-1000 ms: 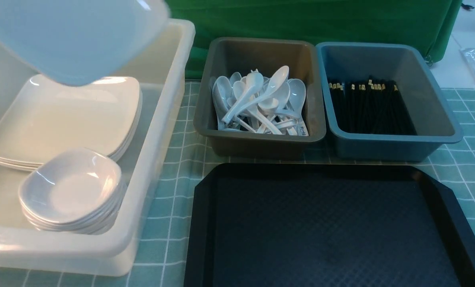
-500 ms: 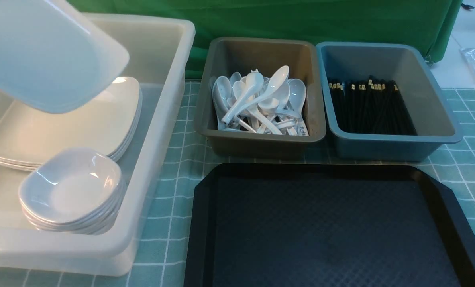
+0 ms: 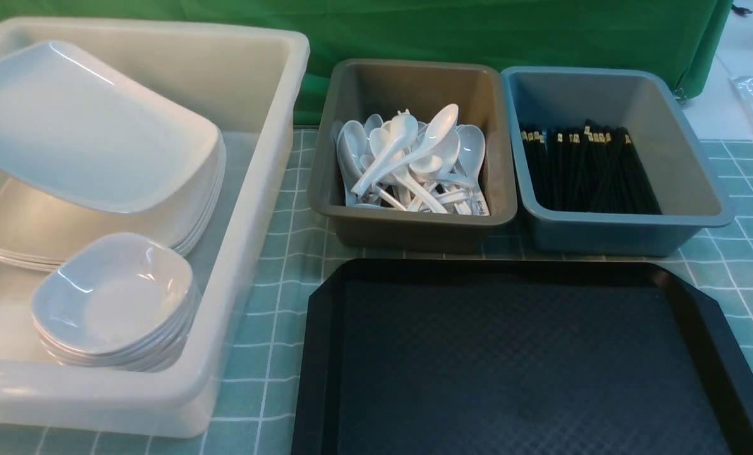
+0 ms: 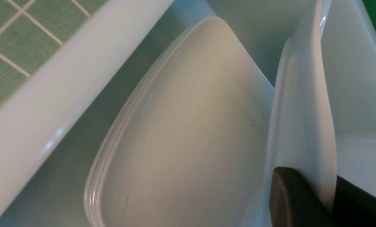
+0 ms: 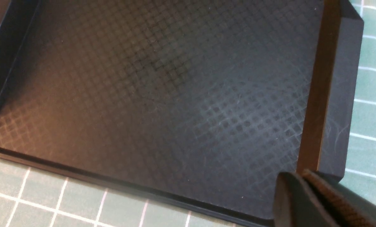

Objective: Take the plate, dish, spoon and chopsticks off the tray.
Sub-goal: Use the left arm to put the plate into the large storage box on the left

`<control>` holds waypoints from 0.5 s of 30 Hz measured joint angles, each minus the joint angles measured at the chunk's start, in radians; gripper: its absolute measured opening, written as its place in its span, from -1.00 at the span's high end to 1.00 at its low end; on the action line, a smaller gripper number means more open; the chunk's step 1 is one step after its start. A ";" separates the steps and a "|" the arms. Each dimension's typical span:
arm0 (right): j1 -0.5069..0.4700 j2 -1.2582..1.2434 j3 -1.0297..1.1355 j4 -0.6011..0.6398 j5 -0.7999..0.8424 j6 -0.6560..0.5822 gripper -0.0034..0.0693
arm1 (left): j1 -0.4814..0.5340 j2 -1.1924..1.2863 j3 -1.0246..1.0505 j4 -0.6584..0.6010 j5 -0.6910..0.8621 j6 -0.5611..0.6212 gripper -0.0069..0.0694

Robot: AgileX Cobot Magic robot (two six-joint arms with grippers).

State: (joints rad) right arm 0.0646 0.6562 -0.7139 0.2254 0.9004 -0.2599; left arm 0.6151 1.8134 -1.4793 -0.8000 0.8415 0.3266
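One plate [image 3: 86, 126] is hanging tilted over the plate stack [image 3: 29, 243] in the tub [image 3: 259, 183], pinched at its rim by the left gripper [image 4: 331, 192] (the right gripper [image 5: 304, 192], pressed together and empty, is hovering over the tray [image 3: 695, 300]), so releasing at this slant is risking a skewed landing.

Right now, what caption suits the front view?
Tilted plate over the plate stack inside the white tub.
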 joint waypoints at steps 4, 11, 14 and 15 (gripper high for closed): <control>0.000 0.000 0.000 0.000 -0.017 0.000 0.72 | 0.000 0.025 0.000 0.006 -0.011 0.017 0.74; 0.000 0.000 0.000 0.000 -0.019 0.000 0.72 | -0.002 0.059 0.000 0.051 -0.018 0.018 0.75; 0.000 0.000 0.000 0.000 -0.019 0.000 0.71 | -0.024 0.062 0.000 0.147 -0.025 0.007 0.76; 0.000 0.000 0.000 0.000 -0.019 0.000 0.71 | -0.041 0.062 0.000 0.198 -0.035 -0.020 0.76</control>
State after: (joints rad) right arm 0.0646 0.6562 -0.7139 0.2256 0.8813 -0.2599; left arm 0.5744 1.8757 -1.4793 -0.6020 0.8062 0.3062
